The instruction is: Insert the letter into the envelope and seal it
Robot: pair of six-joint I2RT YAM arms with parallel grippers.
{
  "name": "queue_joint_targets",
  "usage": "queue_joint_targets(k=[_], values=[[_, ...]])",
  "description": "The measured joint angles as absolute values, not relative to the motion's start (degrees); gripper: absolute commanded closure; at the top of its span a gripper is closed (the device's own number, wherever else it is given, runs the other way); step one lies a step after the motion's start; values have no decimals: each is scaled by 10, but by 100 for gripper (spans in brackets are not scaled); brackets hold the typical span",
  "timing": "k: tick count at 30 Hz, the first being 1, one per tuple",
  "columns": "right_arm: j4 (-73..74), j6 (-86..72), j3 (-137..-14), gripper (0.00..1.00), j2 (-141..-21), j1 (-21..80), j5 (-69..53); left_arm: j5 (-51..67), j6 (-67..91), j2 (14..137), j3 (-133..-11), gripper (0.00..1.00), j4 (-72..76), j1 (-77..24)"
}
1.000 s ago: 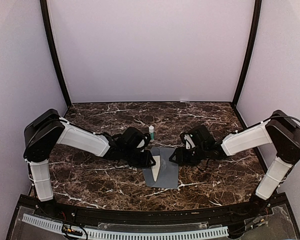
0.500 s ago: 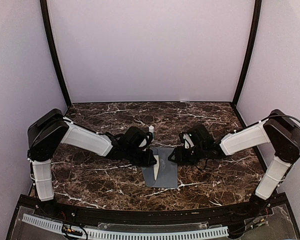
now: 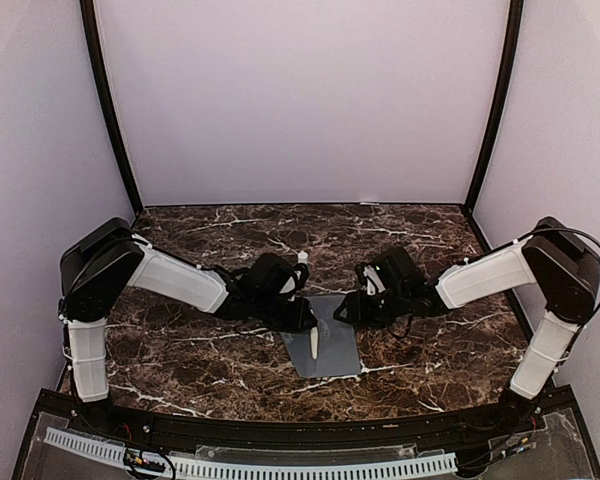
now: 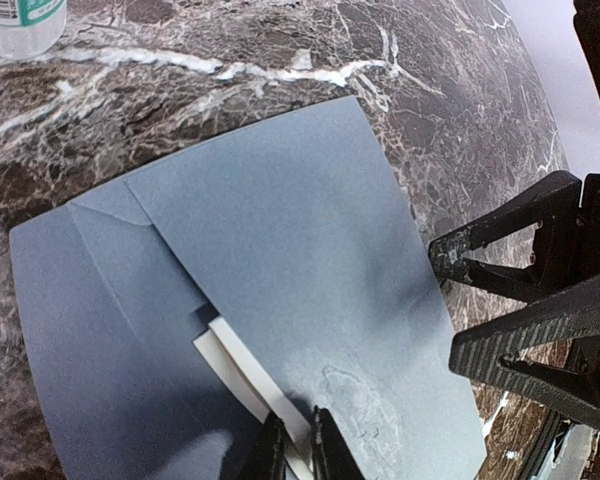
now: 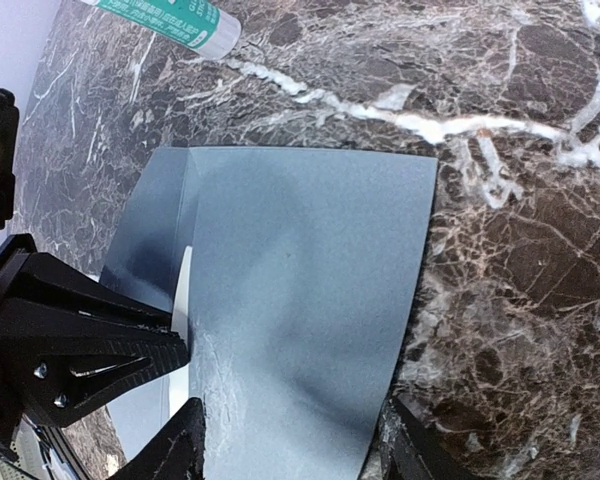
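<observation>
from above, the envelope (image 3: 332,345) lay flat on the marble table (image 3: 180,350), mid-table between both arms. in the left wrist view, the left gripper (image 4: 300,440) pinched the letter (image 4: 238,368), a pale strip poking from under the envelope's flap. in the right wrist view, the right gripper (image 5: 298,455) stood spread astride the envelope's right edge.

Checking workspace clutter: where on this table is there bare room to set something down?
Bare marble table along the rear wall, beyond the white tube; also the front corners, between each arm and the near edge. Crowded centre: left gripper and right gripper meet over the envelope and letter.
</observation>
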State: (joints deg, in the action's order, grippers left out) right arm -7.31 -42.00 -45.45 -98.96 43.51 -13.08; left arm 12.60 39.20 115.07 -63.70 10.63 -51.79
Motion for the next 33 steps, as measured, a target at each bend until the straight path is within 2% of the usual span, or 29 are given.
queue_joint_targets(k=[5,13,17,33], values=[[-73,-420,-455,45,-990,435,-130,131,393,1151,-637,91,107,-516],[-67,-420,-455,41,-986,439,-127,128,386,1147,-638,75,103,-517],[-51,-420,-448,39,-969,446,-125,124,379,1138,-637,71,85,-520],[-29,-452,-352,40,-872,464,-124,112,396,1084,-588,68,44,-554]])
